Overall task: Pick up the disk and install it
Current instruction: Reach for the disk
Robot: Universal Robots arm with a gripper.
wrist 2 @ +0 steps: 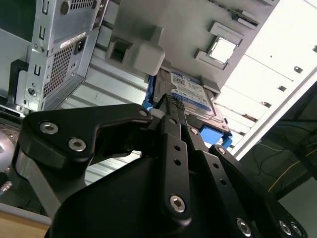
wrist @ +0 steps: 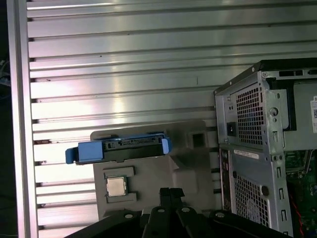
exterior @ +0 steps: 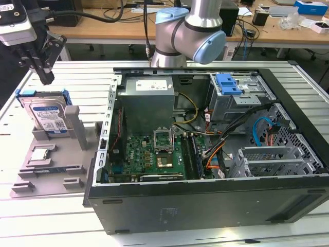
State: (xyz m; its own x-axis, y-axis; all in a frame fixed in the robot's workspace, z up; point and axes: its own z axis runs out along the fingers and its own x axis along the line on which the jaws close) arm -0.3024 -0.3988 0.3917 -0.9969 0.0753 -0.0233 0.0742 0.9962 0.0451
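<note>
The disk (exterior: pixel 46 116) is a silver drive with a white-and-blue label in a blue carrier frame. It stands on edge in a slot of the grey fixture (exterior: pixel 51 170), at the exterior view's left. In the first wrist view the disk (wrist: pixel 119 148) appears edge-on, and the second wrist view shows the disk's label face (wrist 2: pixel 190 94). My gripper (exterior: pixel 47 80) hangs just above the disk's top edge, apart from it. Its black fingers are pressed together with nothing between them, as both wrist views show the gripper (wrist 2: pixel 172 103) (wrist: pixel 171 191).
A small square silver chip (exterior: pixel 41 153) lies on the fixture in front of the disk. The open computer case (exterior: pixel 205 206) lies to the exterior view's right, with a blue bracket (exterior: pixel 229 83) on its drive bay. All rest on a ribbed aluminium table (exterior: pixel 77 77).
</note>
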